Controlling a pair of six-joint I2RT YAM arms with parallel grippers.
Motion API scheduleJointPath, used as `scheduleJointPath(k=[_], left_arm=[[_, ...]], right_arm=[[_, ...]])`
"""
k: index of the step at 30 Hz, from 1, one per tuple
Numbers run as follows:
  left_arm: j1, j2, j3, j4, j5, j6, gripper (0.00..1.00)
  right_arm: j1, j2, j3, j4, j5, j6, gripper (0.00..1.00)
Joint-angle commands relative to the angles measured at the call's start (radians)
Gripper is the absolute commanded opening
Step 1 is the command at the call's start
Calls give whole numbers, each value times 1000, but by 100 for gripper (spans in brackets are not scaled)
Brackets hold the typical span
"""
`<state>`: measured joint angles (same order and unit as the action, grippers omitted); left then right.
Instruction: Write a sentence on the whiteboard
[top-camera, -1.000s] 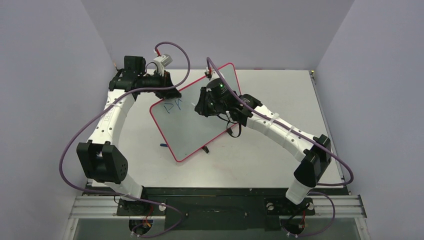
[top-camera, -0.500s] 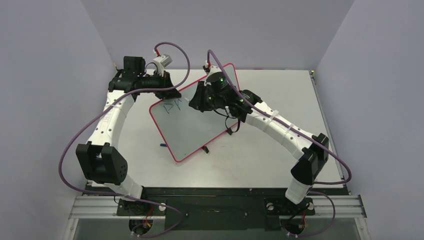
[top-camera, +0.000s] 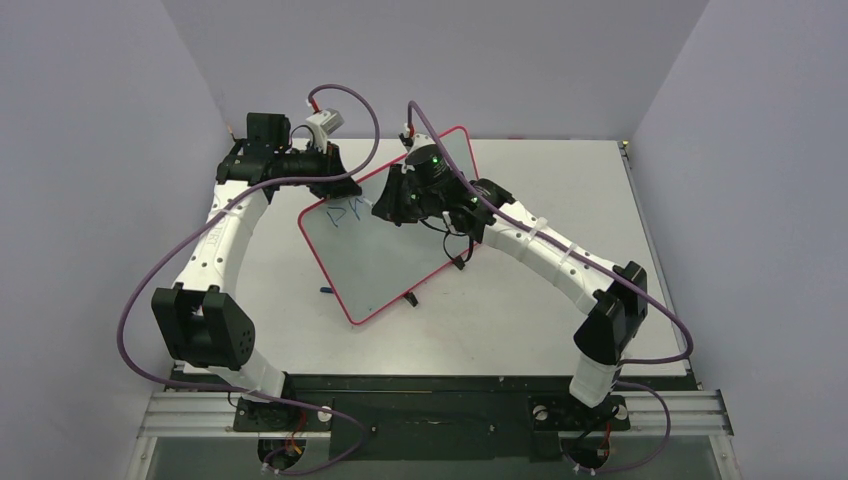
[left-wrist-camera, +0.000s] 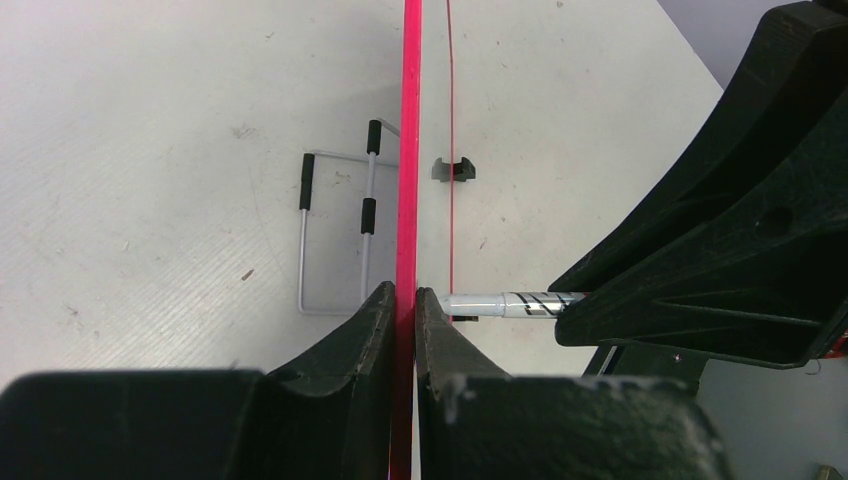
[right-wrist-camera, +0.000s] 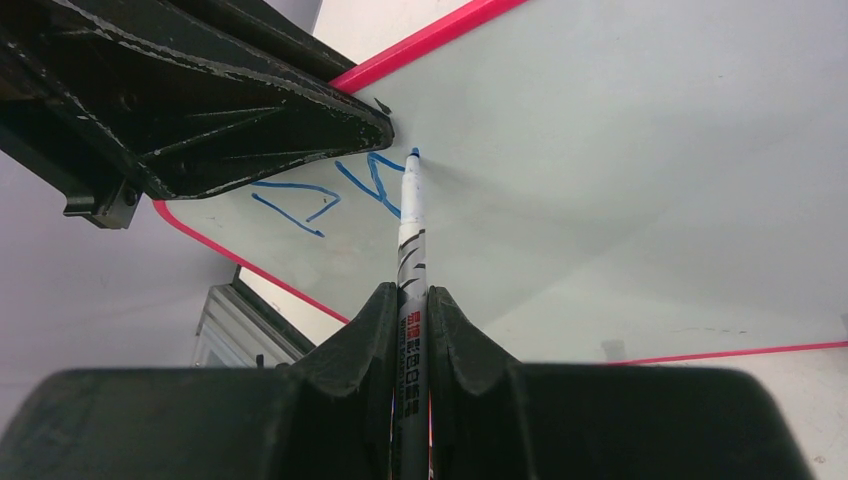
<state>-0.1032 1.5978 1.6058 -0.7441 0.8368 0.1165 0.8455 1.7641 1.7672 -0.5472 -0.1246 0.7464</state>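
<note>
Now the left claw (left-wrist-camera: 405, 296) is pinched tight on the red rim of the whiteboard (top-camera: 378, 262), which sits askew in the middle of the table (top-camera: 500, 322), gripped at its far-left corner. The right claw (right-wrist-camera: 411, 296) clasps a marker (right-wrist-camera: 411, 215), its tip touching the white surface just beside the sentence (right-wrist-camera: 330, 190), only a few blue strokes near that clamped edge

Your left gripper (left-wrist-camera: 405, 296): clamped on the whiteboard (left-wrist-camera: 410, 150) rim, arm arched forward.
Your right gripper (right-wrist-camera: 411, 298): pinching the marker (right-wrist-camera: 410, 215), wrist turned leftward.
</note>
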Motion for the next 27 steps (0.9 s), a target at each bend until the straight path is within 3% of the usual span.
scheduleJointPath(k=[1,27], left_arm=[[4,-65,23,126,26,28,0],[2,-75,19,129,30,28,0]], right_arm=[[-1,-5,1,30,9,11,0],[-26,21,87,-28,88,5,0]])
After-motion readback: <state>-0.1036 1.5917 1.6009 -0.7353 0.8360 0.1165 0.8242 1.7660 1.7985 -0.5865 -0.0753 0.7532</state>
